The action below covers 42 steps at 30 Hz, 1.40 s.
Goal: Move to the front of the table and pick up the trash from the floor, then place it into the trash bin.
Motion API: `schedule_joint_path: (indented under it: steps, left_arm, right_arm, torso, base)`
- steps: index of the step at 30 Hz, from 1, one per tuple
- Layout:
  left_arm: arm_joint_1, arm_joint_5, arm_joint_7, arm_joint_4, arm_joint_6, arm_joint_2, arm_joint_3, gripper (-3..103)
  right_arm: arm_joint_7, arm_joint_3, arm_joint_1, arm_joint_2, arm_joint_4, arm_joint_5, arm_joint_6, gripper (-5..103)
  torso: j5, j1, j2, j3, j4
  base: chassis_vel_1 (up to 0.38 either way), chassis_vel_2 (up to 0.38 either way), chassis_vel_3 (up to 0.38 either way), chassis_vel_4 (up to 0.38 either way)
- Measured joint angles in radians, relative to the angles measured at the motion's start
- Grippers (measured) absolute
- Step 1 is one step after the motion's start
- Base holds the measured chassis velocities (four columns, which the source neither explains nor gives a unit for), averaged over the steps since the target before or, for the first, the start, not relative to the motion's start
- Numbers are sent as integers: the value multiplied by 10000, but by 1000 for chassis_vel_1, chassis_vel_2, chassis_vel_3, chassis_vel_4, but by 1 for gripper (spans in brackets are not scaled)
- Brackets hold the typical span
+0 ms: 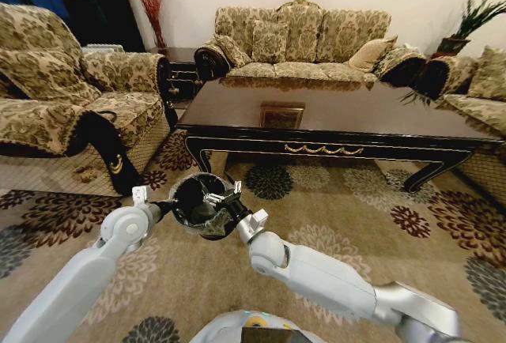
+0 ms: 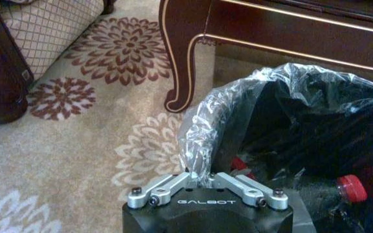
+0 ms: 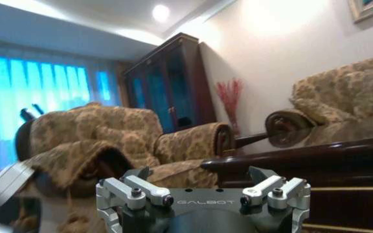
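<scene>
So you're basically at the drop-off stage here, judging by how things sit. Starting on the left: your left gripper (image 1: 162, 206) is right at the near-left rim of the trash bin (image 1: 188, 193), and in the left wrist view its jaws are pinched narrow on the clear plastic liner (image 2: 203, 131), so it looks like it's holding the bag edge rather than any litter. Down inside the bin you can spot the clear bottle with the red cap (image 2: 348, 187) lying against the black wall, so at least that piece of trash is already in.

Moving right, your right gripper (image 1: 224, 198) sits over the bin's right rim, tilted up so its camera stares across the room. Jaws are spread wide with nothing between them that I can see.

My guess for the next move: let go of the liner on the left without dragging the bin over, lift both arms clear, then check the carpet for leftovers. I can't make out any paper or small bits on the floor (image 1: 332, 224) from here.

Surface and room: beige flower-medallion carpet, the table (image 1: 332, 118) glossy and dark just beyond the bin, its curved leg (image 2: 180, 73) close by the liner. Patterned armchair (image 1: 71, 90) far left, sofa (image 1: 300, 39) at the back, another seat on the right edge.
</scene>
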Motion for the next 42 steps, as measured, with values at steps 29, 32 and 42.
schedule_joint_path:
  steps: [29,32,42]
  left_arm:
    - [1445,1225,-194,988,-2,-1435,736,1]
    - [1406,1257,-181,1063,-3,-1444,755,1]
    - [1397,1617,-81,1312,-102,-1658,886,0]
  right_arm:
    - [1598,4251,-1835,-669,-994,1034,-1028,100]
    - [1623,4271,-1890,-670,-952,1037,-1049,100]
    - [1645,4368,-2234,-743,-789,1027,-1085,100]
  torso:
    - [-1,0,3,0,-1]
    - [0,0,2,0,0]
    - [-1,0,2,0,0]
  base:
    - [0,0,0,0]
    - [0,0,0,0]
    - [0,0,0,0]
